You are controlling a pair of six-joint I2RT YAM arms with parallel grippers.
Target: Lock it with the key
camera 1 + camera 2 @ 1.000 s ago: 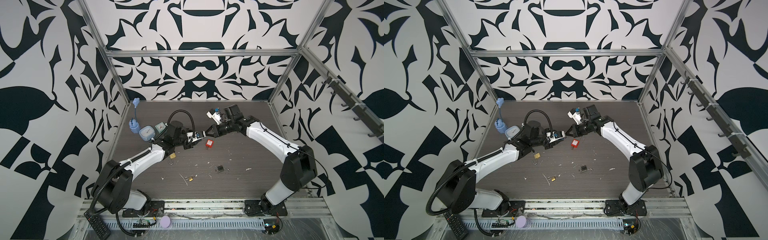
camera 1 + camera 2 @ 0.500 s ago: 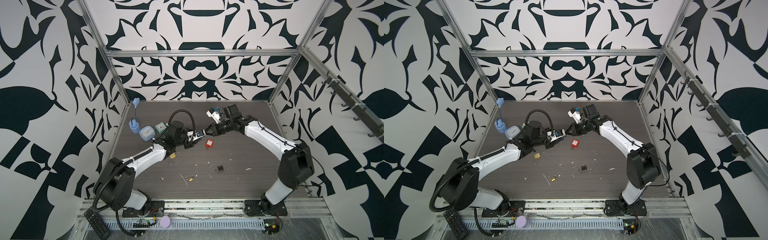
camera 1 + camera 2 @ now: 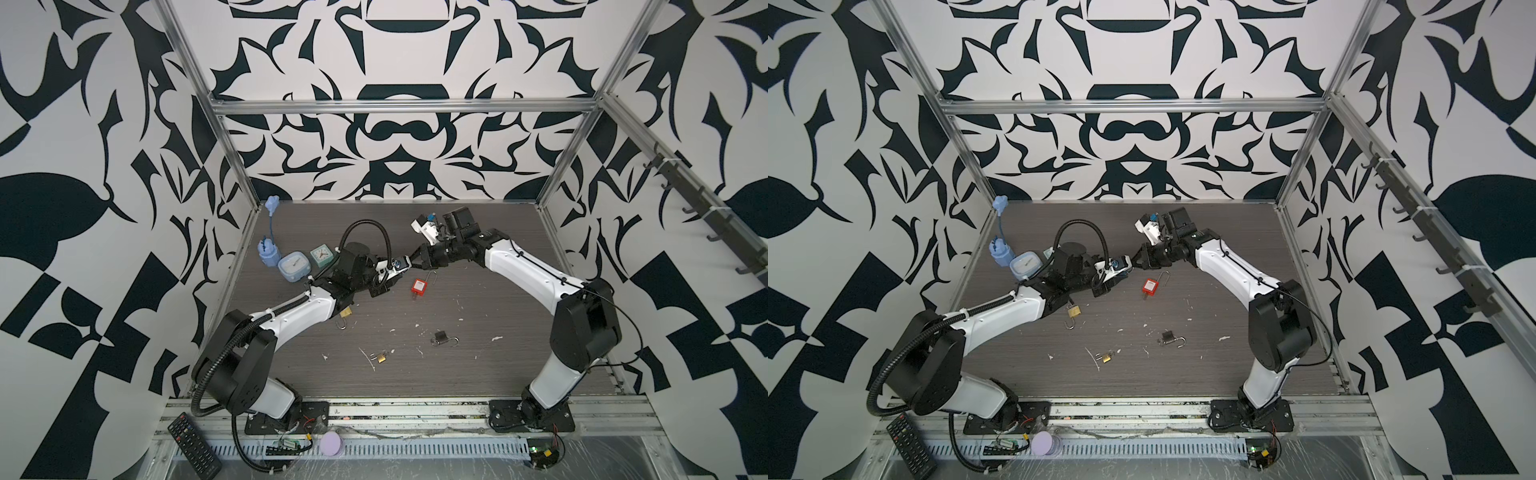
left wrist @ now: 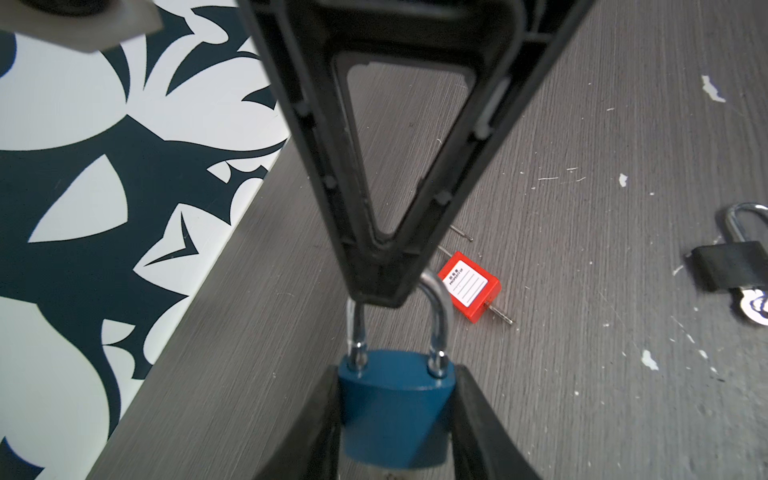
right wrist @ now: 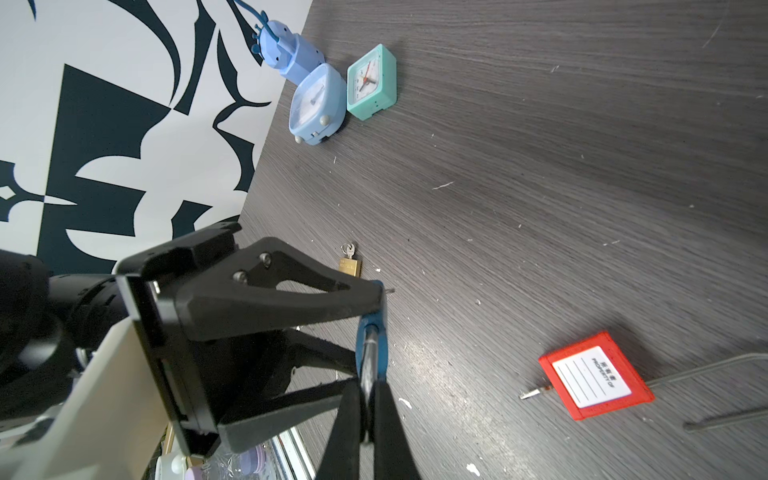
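A blue padlock (image 4: 395, 411) with a silver shackle (image 4: 440, 316) hangs above the dark table, between both arms. My left gripper (image 4: 395, 374) is shut on the padlock's body, one finger on each side. My right gripper (image 5: 368, 386) is shut on the top of the shackle, and its black tip (image 4: 380, 295) shows in the left wrist view. In both top views the two grippers (image 3: 392, 270) (image 3: 415, 262) meet at the padlock (image 3: 1121, 262) near the table's middle. The key is not clearly visible; the padlock's underside is hidden.
A red padlock (image 3: 419, 286) with an open shackle lies just in front of the grippers. A brass padlock (image 3: 345, 313) lies under my left arm. A small brass one (image 3: 381, 356) and a black one (image 3: 441, 336) lie nearer the front. Two clocks (image 3: 293, 266) (image 3: 322, 255) and a blue toy (image 3: 268, 253) stand at the left wall.
Both grippers keep their hold on the blue padlock. The joined pair has shifted only very slightly; nothing on the table has moved.
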